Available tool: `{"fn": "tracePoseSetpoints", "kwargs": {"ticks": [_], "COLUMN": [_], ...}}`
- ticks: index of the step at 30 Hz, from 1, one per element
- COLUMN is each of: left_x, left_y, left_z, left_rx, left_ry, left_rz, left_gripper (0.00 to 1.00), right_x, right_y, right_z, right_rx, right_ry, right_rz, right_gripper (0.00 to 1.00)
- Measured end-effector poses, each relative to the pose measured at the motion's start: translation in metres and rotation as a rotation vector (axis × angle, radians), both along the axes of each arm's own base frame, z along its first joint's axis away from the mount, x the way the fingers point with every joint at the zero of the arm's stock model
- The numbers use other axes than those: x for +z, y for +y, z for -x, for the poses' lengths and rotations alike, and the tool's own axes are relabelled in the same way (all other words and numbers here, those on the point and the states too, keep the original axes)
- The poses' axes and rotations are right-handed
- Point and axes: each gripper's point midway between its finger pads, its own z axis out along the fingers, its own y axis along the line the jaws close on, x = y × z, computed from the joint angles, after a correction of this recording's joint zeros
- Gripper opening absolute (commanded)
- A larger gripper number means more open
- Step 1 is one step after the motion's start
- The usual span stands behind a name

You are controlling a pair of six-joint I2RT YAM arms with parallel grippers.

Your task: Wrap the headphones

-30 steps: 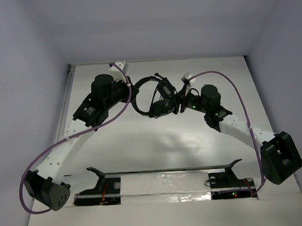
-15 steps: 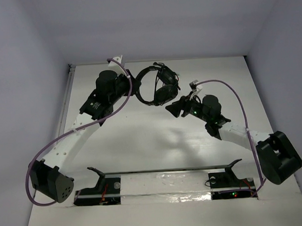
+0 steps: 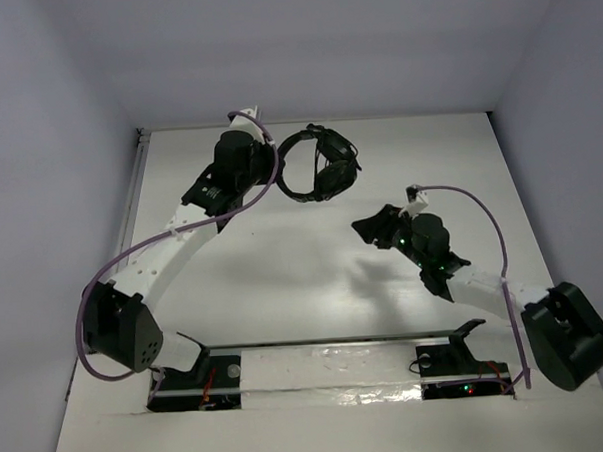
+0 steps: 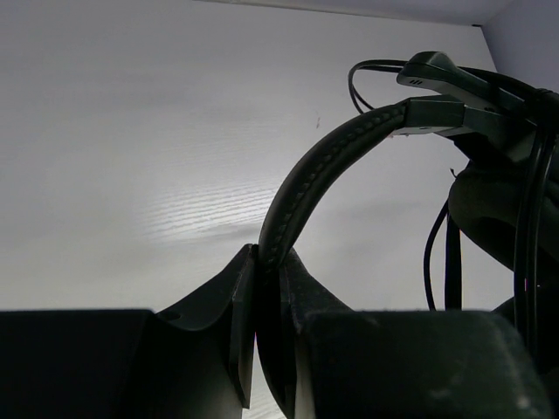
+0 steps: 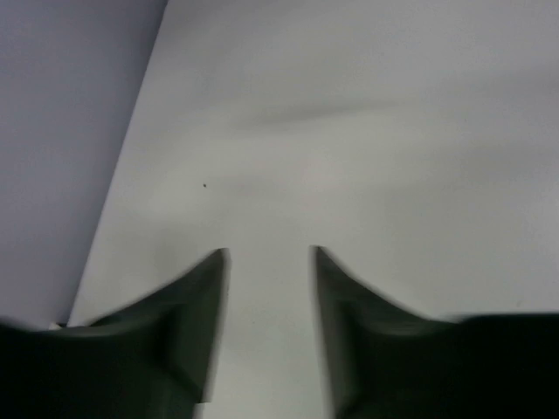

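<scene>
The left hand (image 3: 279,173) is clamped on the headphones (image 3: 321,165), its two fingers pinched on either side of the stitched headband (image 4: 325,166), as the left wrist view shows close up (image 4: 269,262). They are held over the far middle of the table (image 3: 284,277); they hang well above it, clear of the surface. From that grip the headband arches out towards the robot's right, so the earcups (image 4: 502,209) sit at the end farthest from the left hand and on the side facing the other arm. Thin strands of the cable (image 4: 432,253) run down beside and across the earcups, which suggests some turns are already on, but the plug and any loose tail are not visible. The right hand (image 3: 374,227) stands well apart, nearer the arm bases and to the right of the headphones, with its fingers spread and nothing between them; its own camera shows only bare table past the open fingertips (image 5: 269,257). So the headphones lie ahead and to the left of the free right hand. Since the left hand is taken up holding, any further handling of the cable probably falls to the right, which must first reach in towards the earcup end.
</scene>
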Motion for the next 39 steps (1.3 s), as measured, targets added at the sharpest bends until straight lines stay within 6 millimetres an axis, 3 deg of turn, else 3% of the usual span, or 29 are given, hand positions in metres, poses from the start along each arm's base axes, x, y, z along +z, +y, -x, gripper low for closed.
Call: {"fn": "tracePoseSetpoints", "kwargs": {"ticks": [2, 3, 9, 13, 21, 26, 35, 36, 39], "left_x": [-0.003, -0.005, -0.034, -0.064, -0.100, -0.128, -0.198, -0.203, -0.211], "left_y": [-0.001, -0.002, -0.011, -0.026, -0.067, -0.075, -0.086, -0.087, -0.088], "left_z": [-0.006, -0.010, -0.032, -0.042, -0.064, -0.081, -0.105, -0.107, -0.111], "left_rx": [0.010, 0.015, 0.039, 0.041, 0.007, 0.019, 0.025, 0.026, 0.032], "left_ry": [0.004, 0.005, 0.031, 0.062, 0.063, 0.053, 0.109, 0.114, 0.117], "left_rz": [-0.009, -0.013, -0.043, -0.080, -0.112, -0.123, -0.178, -0.185, -0.198], "left_gripper": [0.00, 0.00, 0.00, 0.00, 0.00, 0.00, 0.00, 0.00, 0.18], "right_x": [0.004, 0.009, 0.070, 0.090, 0.085, 0.082, 0.096, 0.095, 0.092], "right_y": [-0.012, -0.018, -0.056, -0.071, -0.081, -0.084, -0.093, -0.093, -0.092], "right_z": [0.009, 0.013, 0.030, 0.040, 0.047, 0.048, 0.056, 0.056, 0.054], "right_rx": [-0.046, -0.067, -0.212, -0.256, -0.274, -0.280, -0.301, -0.300, -0.299], "right_ry": [-0.001, -0.008, -0.130, -0.172, -0.172, -0.168, -0.234, -0.233, -0.222], "right_rz": [-0.023, -0.033, -0.107, -0.106, -0.050, -0.027, -0.048, -0.046, -0.034], "right_gripper": [0.02, 0.00, 0.00, 0.00, 0.00, 0.04, 0.11, 0.13, 0.36]}}
